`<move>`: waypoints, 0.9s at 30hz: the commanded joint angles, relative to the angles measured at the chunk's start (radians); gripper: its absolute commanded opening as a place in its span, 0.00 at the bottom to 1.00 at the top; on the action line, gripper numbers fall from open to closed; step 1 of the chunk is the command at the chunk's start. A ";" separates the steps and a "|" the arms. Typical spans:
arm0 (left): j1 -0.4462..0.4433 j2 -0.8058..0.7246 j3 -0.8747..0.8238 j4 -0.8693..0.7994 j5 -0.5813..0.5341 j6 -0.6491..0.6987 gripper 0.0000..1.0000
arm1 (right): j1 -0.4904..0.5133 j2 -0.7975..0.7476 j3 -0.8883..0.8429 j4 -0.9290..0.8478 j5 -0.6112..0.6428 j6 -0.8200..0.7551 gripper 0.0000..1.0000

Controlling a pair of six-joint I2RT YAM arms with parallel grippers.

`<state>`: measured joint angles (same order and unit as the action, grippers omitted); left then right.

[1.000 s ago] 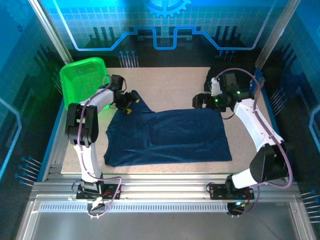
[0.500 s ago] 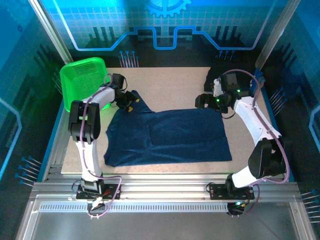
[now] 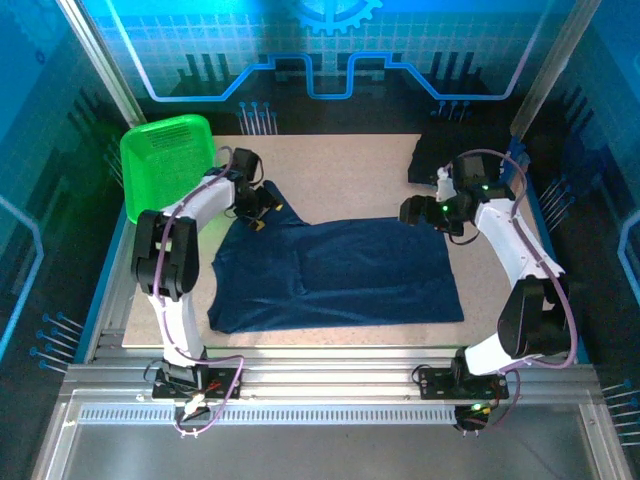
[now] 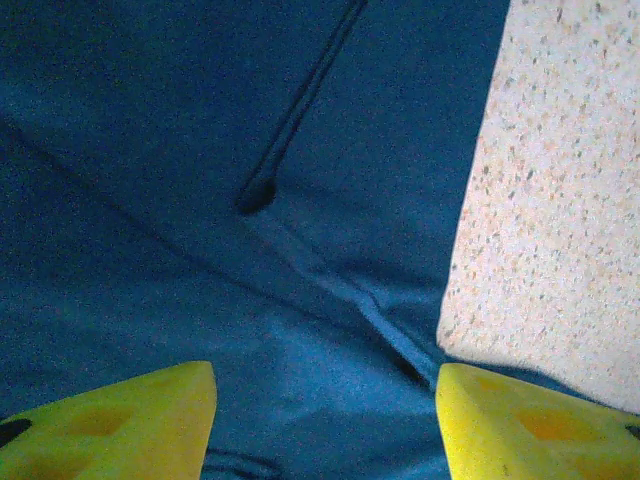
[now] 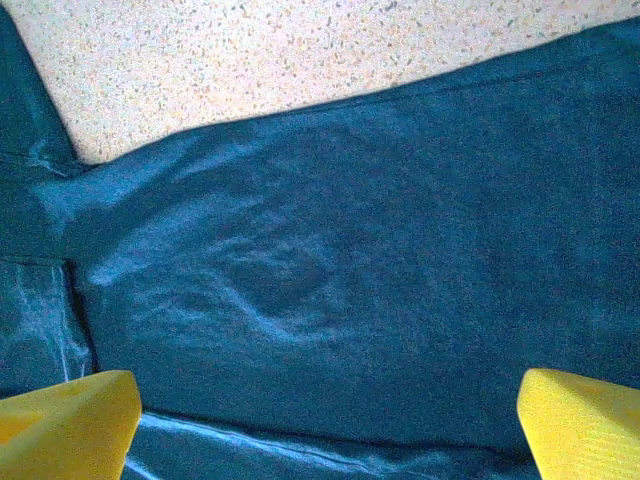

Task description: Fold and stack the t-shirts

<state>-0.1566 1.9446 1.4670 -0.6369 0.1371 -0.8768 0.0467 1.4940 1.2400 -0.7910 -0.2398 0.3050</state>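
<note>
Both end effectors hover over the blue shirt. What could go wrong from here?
1. The left end effector hangs open over creased cloth by the sleeve of the navy t-shirt; it might pinch a wrinkle, not the edge.
2. The right end effector, open, sits over the far right corner; uneven grasps could skew the fold.
3. The right arm could brush the dark cloth behind it.

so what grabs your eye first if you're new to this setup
The navy-blue t-shirt spread flat across the middle of the table stands out first, with the left gripper over its far-left corner and the right gripper over its far-right corner, both open. Then comes the bright green mesh basket at the table's far-left corner, and a near-black cloth at the far right.
</note>
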 commanded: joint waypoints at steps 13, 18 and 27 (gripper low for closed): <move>0.198 0.002 0.070 -0.176 -0.272 0.139 0.65 | -0.070 -0.070 -0.090 0.032 -0.104 -0.049 0.98; 0.237 -0.050 0.010 -0.217 -0.406 0.121 0.72 | -0.083 -0.073 -0.128 0.047 -0.114 -0.050 0.97; 0.153 -0.137 -0.011 -0.144 -0.328 0.047 0.73 | -0.121 -0.057 -0.150 0.066 -0.141 -0.061 0.97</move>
<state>0.0647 1.8446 1.4250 -0.7666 -0.1917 -0.7883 -0.0559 1.4384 1.0969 -0.7410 -0.3477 0.2596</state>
